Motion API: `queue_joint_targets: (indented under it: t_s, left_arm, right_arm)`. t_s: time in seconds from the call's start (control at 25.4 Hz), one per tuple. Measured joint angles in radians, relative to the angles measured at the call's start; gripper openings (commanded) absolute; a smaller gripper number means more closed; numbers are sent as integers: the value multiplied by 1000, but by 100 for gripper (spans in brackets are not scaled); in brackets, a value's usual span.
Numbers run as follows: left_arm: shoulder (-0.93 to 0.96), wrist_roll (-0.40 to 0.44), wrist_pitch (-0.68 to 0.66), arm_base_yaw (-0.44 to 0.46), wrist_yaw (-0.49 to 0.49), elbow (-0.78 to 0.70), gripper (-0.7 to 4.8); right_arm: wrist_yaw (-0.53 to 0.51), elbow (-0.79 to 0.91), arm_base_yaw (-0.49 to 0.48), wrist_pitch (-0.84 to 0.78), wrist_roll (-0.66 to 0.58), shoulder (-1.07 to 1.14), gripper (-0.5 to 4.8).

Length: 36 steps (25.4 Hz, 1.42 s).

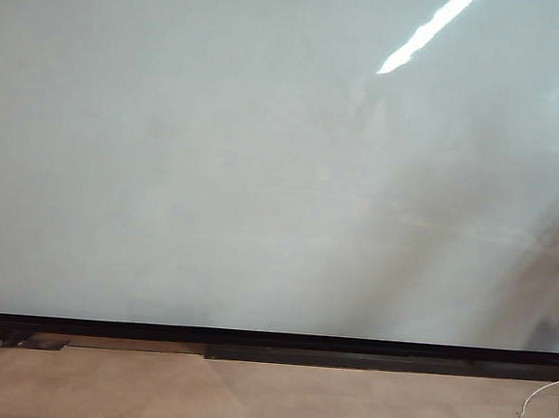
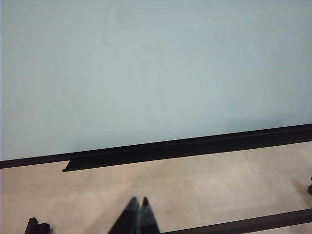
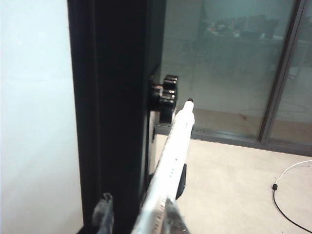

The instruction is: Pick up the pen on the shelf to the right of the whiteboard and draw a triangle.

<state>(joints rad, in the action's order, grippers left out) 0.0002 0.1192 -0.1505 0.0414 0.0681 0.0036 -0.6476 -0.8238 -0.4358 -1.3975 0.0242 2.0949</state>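
- Step in hand, judged: right gripper [image 3: 134, 214] closing on the pen [image 3: 170, 170] at the shelf on the right side of the whiteboard [image 1: 263, 169]
- Right wrist view: one finger sits on each side of the pen's lower barrel, at the bottom centre of the frame; the right-hand finger looks to be touching the barrel, the left-hand one stands apart from it, so the jaws are part closed and a full clamp can't be confirmed
- Pen location: just beside the board's black frame [image 3: 112, 107], lower centre of the right wrist view, with a black knob [image 3: 165, 95] near its tip; not visible in the exterior view
- Pen axis: long axis runs from bottom centre up and slightly right; black tip is at the far upper end, pointing away from the camera
- Left gripper [image 2: 136, 217]: bottom centre of the left wrist view, tips together, empty, over the floor in front of the board's lower edge
- Board is blank in the exterior and left wrist views, no triangle yet
- To do it well: centre the barrel between both fingers before squeezing, grip low enough to leave the tip well clear, lift along the pen axis so it doesn't snag the knob or frame
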Motion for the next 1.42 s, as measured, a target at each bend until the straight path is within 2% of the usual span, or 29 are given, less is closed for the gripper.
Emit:
queue_joint_targets:
  t_s: [0.9,0.98,1.3,1.38,1.42]
  left_arm:
    - [0,0,0,0,0,0,-5]
    - [0,0,0,0,0,0,-5]
    - [0,0,0,0,0,0,-5]
    - [0,0,0,0,0,0,-5]
    - [0,0,0,0,0,0,-5]
  right_arm:
    - [0,0,-19,0,10,0,131]
    - [0,0,-18,0,10,0,79]
    - [8,-1,-17,-3,19,-1,46]
    - [8,-1,-17,-3,19,-1,-9]
    - [6,-1,-17,-3,19,-1,-7]
